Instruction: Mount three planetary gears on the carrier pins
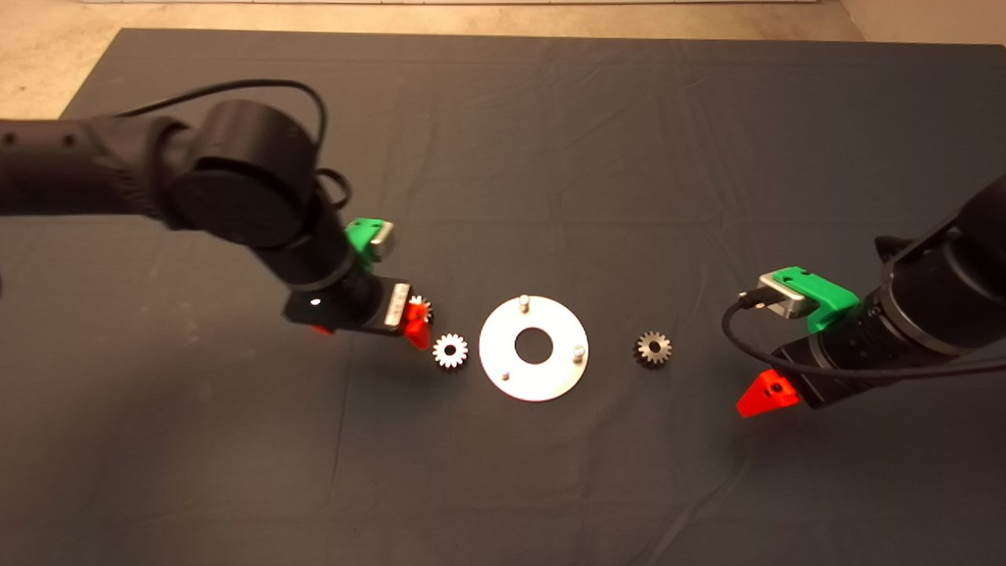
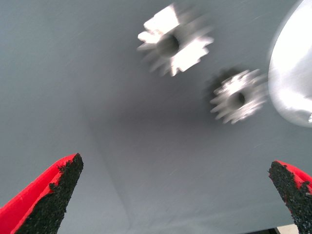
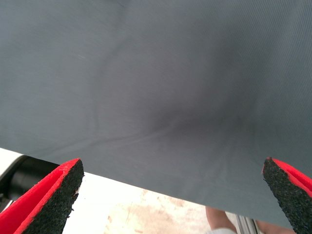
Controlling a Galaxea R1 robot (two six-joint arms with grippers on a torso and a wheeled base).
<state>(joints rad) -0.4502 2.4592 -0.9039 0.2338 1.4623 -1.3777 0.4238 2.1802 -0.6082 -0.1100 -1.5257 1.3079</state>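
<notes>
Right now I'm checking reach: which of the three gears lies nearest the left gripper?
The gear partly hidden behind the left gripper, with open jaws. The second gear lies nearer the carrier plate; the third gear lies beyond it.

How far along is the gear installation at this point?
Nothing is installed: all three carrier pins on the silver plate stand bare. The open left gripper is over two planetary gears on the mat left of the plate, gripping nothing. The third gear lies right of the plate; the open right gripper holds nothing. All three installs remain.

dark wrinkled mat (image 1: 550,118) w/ pale beige floor (image 1: 47,55) beyond its edges.
</notes>
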